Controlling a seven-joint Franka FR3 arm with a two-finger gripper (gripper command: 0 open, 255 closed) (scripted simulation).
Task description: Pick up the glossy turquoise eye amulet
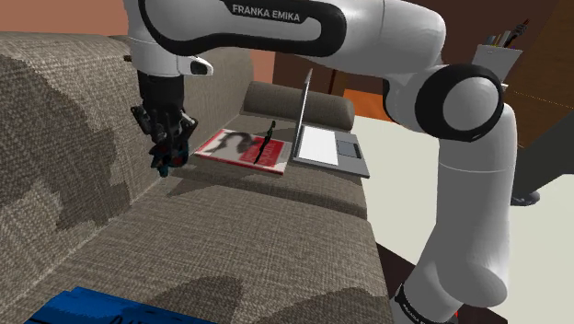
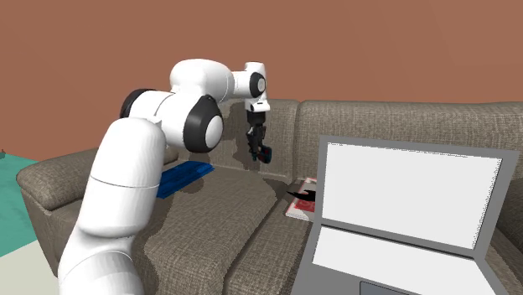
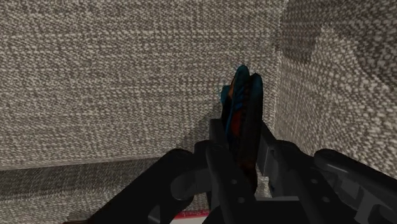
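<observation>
I recorded the gripper (image 1: 167, 156) clamped on the turquoise eye amulet (image 3: 243, 95), held edge-on above the sofa seat (image 1: 239, 239); I judged that the narrow pinch near its lower edge could let it slip on any jolt

Grey-brown fabric sofa (image 1: 230, 230). On its seat, in the shoulder view: open laptop (image 1: 327, 147) just right of centre, red book (image 1: 241, 149) just left of it, blue item (image 1: 92, 308) near left.
</observation>
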